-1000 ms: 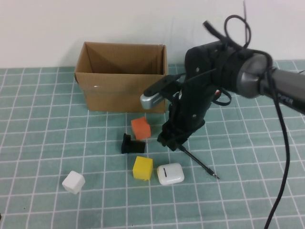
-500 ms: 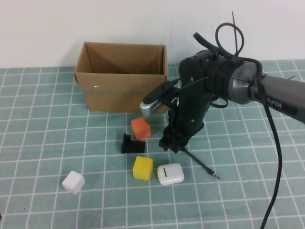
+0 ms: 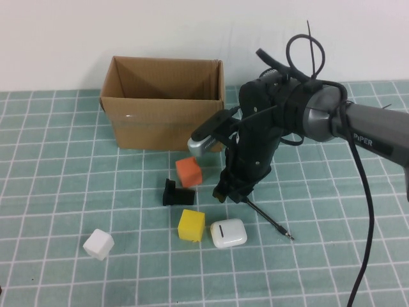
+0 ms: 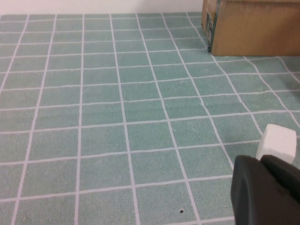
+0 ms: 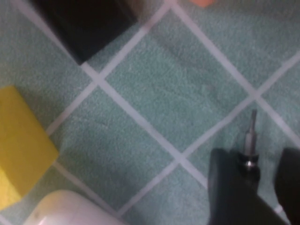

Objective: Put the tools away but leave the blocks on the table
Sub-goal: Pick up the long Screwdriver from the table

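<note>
The thin black rod (image 3: 268,220) lies on the teal grid table (image 3: 57,192), with its metal tip (image 5: 252,123) showing in the right wrist view. My right gripper (image 3: 231,195) is low over the rod's upper end. Its fingers (image 5: 229,183) stand apart on either side of the rod, open (image 5: 262,159). The orange block (image 3: 188,172), the yellow block (image 3: 191,225) (image 5: 18,150) and the white block (image 3: 98,244) (image 4: 276,143) rest on the table. My left gripper (image 4: 261,161) is shut and empty, well short of the white block. The scissors are not in view.
An open cardboard box (image 3: 163,121) stands at the back, behind the orange block. A small black bracket (image 3: 174,193) sits between the orange and yellow blocks. A white earbud case (image 3: 228,233) lies right of the yellow block, close to the rod.
My right arm has shifted slightly left and down over the rod's upper end. The rod and the blocks have not moved.
</note>
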`<action>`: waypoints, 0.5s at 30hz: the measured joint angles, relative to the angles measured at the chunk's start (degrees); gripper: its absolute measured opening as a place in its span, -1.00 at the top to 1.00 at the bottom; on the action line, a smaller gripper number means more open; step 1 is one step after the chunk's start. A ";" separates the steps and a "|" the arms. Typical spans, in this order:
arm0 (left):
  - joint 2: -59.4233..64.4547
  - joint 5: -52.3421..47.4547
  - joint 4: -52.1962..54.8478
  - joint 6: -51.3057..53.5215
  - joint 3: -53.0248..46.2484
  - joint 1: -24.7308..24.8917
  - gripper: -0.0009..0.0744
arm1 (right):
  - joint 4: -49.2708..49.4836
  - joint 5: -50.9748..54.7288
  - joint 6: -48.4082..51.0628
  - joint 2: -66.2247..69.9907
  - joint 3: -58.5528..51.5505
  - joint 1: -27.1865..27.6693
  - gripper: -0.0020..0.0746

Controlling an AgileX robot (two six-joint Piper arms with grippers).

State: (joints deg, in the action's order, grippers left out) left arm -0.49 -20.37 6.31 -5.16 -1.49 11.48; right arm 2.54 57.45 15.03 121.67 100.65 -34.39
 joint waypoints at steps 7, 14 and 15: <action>0.00 0.00 0.00 0.00 0.00 0.00 0.98 | -0.34 0.00 -0.29 0.22 0.00 0.00 0.64; 0.00 0.00 0.00 0.00 0.00 0.00 0.98 | -0.56 0.12 -2.55 -1.52 0.00 0.00 0.96; 0.00 0.00 0.00 0.00 0.00 0.00 0.98 | -0.57 0.25 -2.82 -2.71 0.00 0.00 0.96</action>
State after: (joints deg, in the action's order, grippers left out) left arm -0.49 -20.37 6.31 -5.16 -1.49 11.48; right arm 1.98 57.70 12.21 118.96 100.65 -34.39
